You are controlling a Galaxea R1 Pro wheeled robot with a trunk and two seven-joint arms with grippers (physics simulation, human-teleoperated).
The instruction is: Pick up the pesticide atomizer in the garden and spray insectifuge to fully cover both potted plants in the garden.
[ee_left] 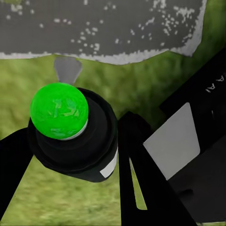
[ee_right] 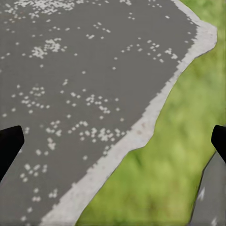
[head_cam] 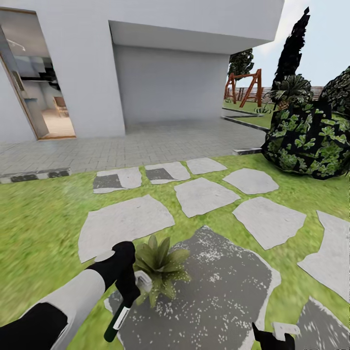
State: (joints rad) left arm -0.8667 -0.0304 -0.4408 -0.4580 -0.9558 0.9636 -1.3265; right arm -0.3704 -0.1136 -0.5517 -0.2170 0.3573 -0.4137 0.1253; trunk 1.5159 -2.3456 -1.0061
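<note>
My left gripper (head_cam: 127, 290) is shut on the pesticide atomizer (head_cam: 118, 318), which hangs tilted with its dark green body pointing down and its white trigger head (head_cam: 143, 281) turned toward a potted plant (head_cam: 160, 266). That low rosette of pointed olive-green leaves stands right next to the head, at the edge of a dark grey stone slab (head_cam: 218, 291). In the left wrist view the atomizer (ee_left: 75, 143) shows end-on with a bright green dot (ee_left: 59, 110), held between the black fingers (ee_left: 141, 188). My right gripper (head_cam: 272, 335) hangs open, nothing between its fingers, over the dark slab (ee_right: 70, 94) and grass.
Light grey stepping slabs (head_cam: 126, 221) lie in the lawn ahead. A large leafy bush (head_cam: 311, 138) stands at the right. Beyond the paved terrace (head_cam: 146, 146) is the white house with an open doorway (head_cam: 43, 97). A wooden swing frame (head_cam: 243, 87) stands far back.
</note>
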